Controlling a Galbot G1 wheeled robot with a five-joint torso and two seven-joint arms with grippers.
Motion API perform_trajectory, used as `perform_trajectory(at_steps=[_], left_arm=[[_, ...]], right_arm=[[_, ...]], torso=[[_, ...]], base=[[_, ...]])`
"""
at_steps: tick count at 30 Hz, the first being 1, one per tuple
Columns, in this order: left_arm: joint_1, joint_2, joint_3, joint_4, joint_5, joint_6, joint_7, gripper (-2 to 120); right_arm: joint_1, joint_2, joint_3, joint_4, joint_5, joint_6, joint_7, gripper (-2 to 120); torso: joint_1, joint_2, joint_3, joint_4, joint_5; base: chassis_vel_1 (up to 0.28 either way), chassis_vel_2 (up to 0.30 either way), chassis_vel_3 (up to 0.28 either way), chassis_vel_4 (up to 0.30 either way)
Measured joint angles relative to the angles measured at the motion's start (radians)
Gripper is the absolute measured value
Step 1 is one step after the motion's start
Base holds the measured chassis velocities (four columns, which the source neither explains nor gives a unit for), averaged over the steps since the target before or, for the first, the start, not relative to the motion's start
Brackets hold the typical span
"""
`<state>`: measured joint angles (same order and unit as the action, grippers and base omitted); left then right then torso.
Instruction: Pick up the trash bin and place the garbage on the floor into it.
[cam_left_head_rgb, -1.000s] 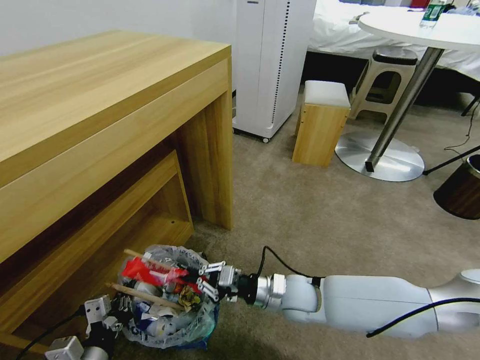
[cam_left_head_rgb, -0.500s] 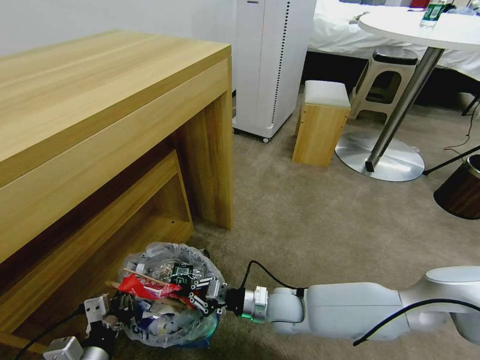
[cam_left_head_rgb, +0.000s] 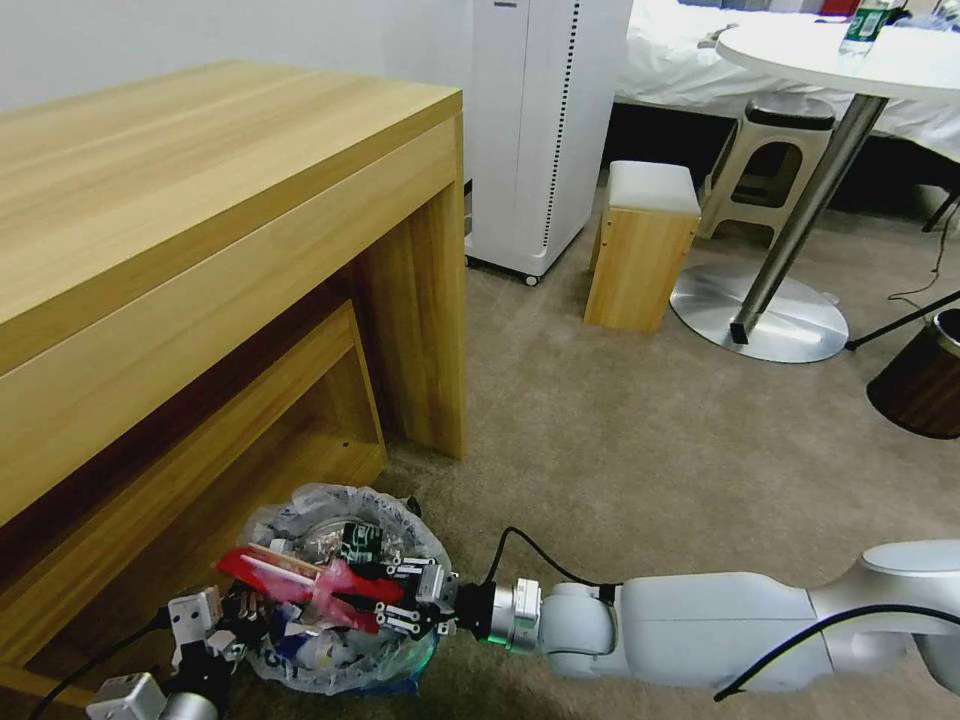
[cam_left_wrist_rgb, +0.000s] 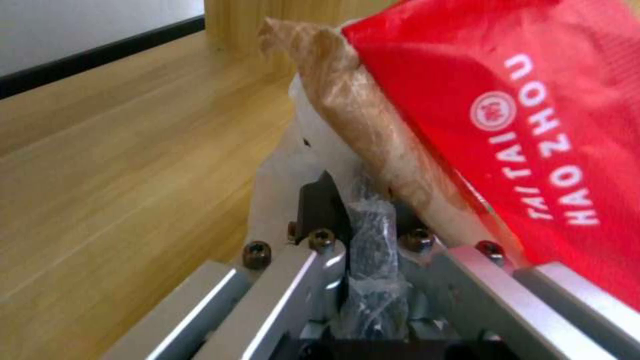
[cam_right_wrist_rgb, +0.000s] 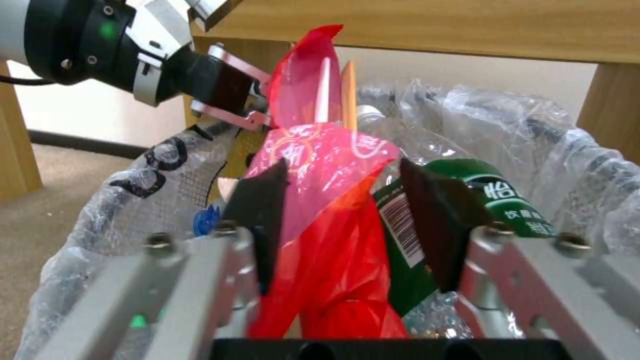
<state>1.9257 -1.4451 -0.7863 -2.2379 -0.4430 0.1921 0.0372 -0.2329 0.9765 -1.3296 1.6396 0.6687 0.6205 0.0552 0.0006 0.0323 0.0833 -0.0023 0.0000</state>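
Now head: right gripper (cam_left_head_rgb: 392, 603) reaching into trash bin (cam_left_head_rgb: 335, 600) on floor (cam_left_head_rgb: 650, 450), left gripper (cam_left_head_rgb: 235, 620) gripping left rim | left wrist: clamping bag-covered rim (cam_left_wrist_rgb: 370, 240) | right wrist: jaws apart, straddling red wrapper (cam_right_wrist_rgb: 320, 210), green bottle (cam_right_wrist_rgb: 467, 210) beside | risk: wrapper springing out of overfull bin.

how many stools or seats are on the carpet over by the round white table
2. A wooden box stool with a white cushion stands left of the round table's metal base; a beige plastic stool sits behind it under the tabletop. Others may be hidden.
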Motion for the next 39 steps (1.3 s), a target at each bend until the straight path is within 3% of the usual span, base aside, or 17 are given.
perform_trajectory(at_steps=[13,24,39], left_arm=[[0.008,-0.008,-0.003,0.009,0.013,-0.001,0.002,3],[0.028,-0.009,-0.009,0.002,0.020,0.008,0.005,3],[0.026,0.016,0.013,0.060,0.006,0.044,-0.001,3]], right_arm=[[-0.029,-0.021,0.141,0.072,0.020,0.001,0.000,96],[-0.046,-0.072,0.272,0.151,0.057,0.004,-0.002,100],[-0.177,-0.144,0.594,0.156,0.096,-0.009,0.013,100]], torso=[[0.000,0.000,0.000,0.0001,0.0000],[0.000,0.000,0.000,0.0000,0.0000],[0.000,0.000,0.000,0.0000,0.0001]], base=[[0.000,0.000,0.000,0.000],[0.000,0.000,0.000,0.000],[0.000,0.000,0.000,0.000]])
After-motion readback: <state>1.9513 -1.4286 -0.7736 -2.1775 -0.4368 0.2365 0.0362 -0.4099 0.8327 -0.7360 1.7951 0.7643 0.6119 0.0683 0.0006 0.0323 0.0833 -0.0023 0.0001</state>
